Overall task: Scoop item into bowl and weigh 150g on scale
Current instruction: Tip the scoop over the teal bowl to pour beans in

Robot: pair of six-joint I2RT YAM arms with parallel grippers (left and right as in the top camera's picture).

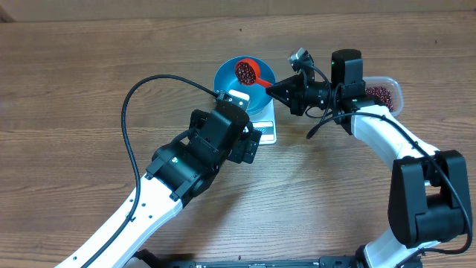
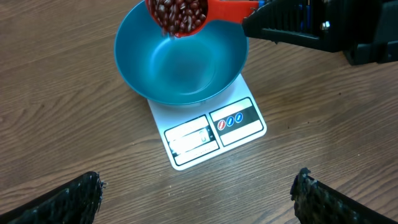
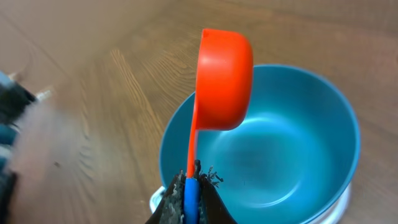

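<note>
Right gripper (image 3: 189,190) pinching scoop (image 3: 224,81) handle, left gripper (image 2: 196,193) wide — empty

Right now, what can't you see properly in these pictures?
- The number on the scale: in the left wrist view it is too small and washed out to read.
- The beans in the scoop: the right wrist view shows only the scoop's underside.
- The tub: in the overhead view it is mostly behind the right arm.
- The scale, overhead: mostly covered by the bowl and the left arm.
</note>
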